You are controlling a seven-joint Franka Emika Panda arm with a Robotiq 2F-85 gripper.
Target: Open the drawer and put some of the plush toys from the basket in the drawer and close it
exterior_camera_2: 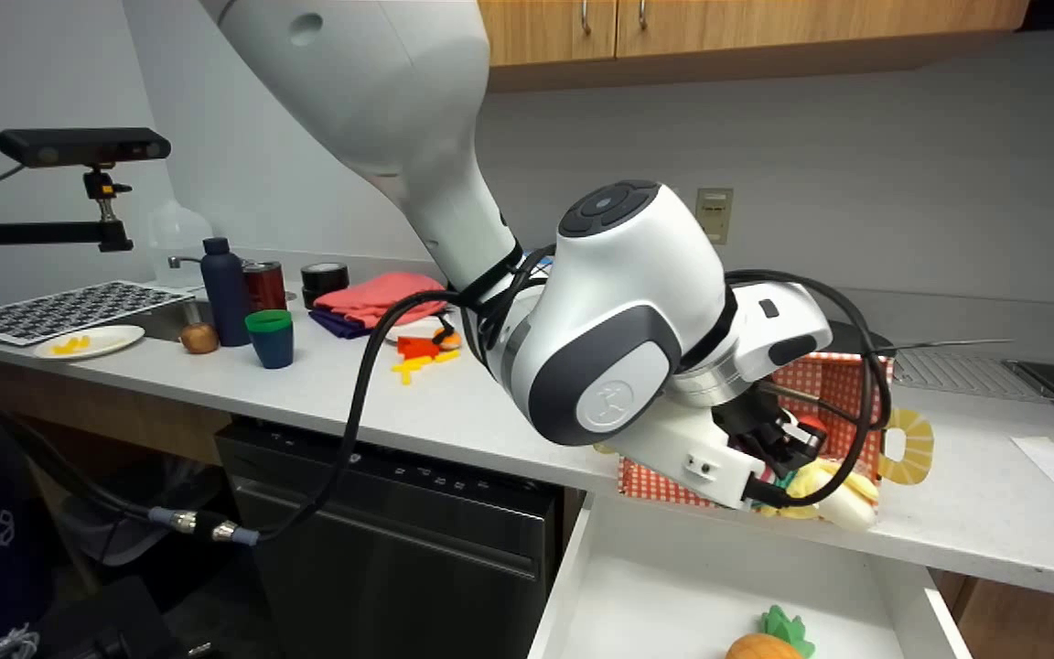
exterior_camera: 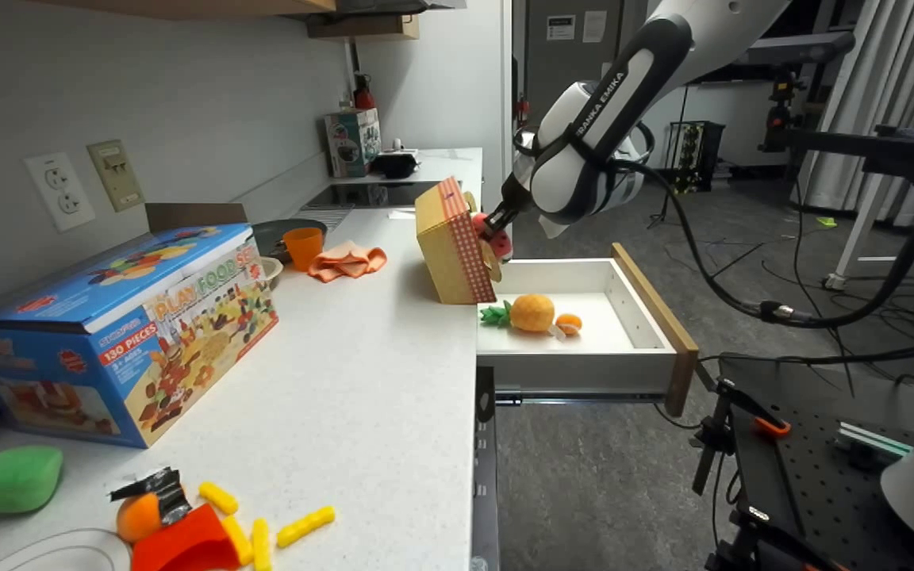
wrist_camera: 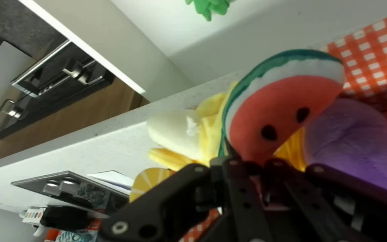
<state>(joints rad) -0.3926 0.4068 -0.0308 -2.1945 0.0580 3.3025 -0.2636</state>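
Your gripper (wrist_camera: 252, 160) has its fingers clamped on a plush watermelon slice (wrist_camera: 281, 104): red face, two black spots, white band, green rind. It sits at the mouth of your tipped, check-lined basket (exterior_camera: 453, 262). Your drawer (exterior_camera: 616, 325) stands open, containing a rounded orange-yellow pineapple plush (exterior_camera: 532, 313), green-leaved.

We look along the counter (exterior_camera: 378, 357) and at the wall (exterior_camera_2: 856, 201), both exterior views sharing the drawer (exterior_camera: 600, 309), the wrist view close on plush toys (wrist_camera: 291, 111).
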